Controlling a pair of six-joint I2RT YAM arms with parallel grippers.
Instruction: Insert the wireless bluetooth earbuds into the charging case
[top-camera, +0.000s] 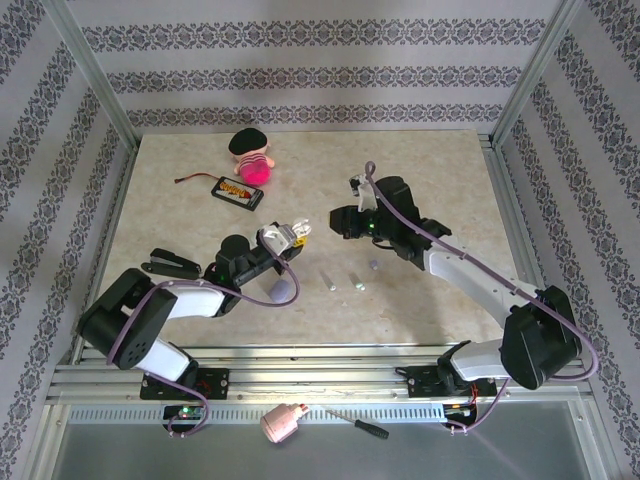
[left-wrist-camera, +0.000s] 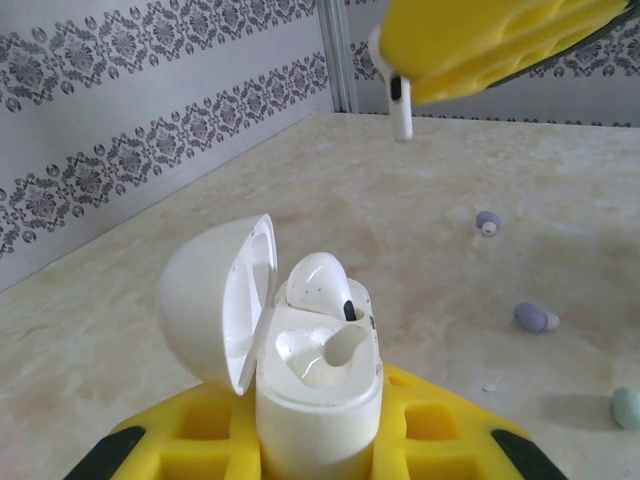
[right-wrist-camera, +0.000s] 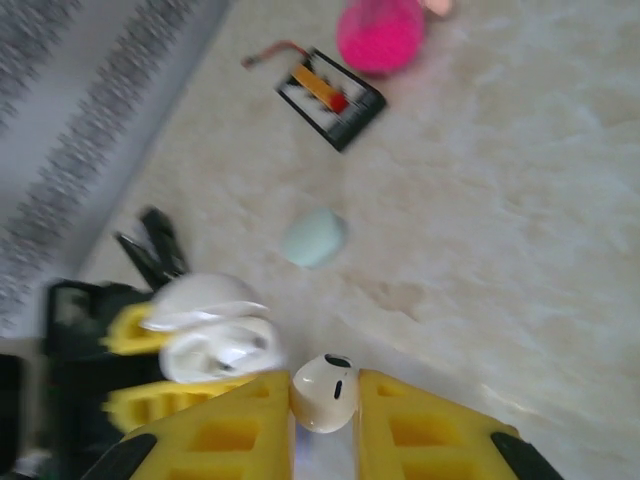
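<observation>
Propping the open charging case (left-wrist-camera: 318, 385) upright, left gripper (left-wrist-camera: 320, 445) clamps it; right gripper (right-wrist-camera: 325, 425) pinches a white earbud (right-wrist-camera: 324, 388) stem-down nearby, ready for slotting in.

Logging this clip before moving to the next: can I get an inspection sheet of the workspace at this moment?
Surface: beige marbled table.
Job's things: white case open, seated earbud inside; held earbud above the table; lilac bud and grey bud loose on the table.
Clutter: doll, black tray, black stapler, lilac case, mint case.
Grippers: left gripper jaws shut on white case; right gripper jaws shut on held earbud.
Cables: purple cable along each arm.
Surroundings: patterned walls, metal frame.
</observation>
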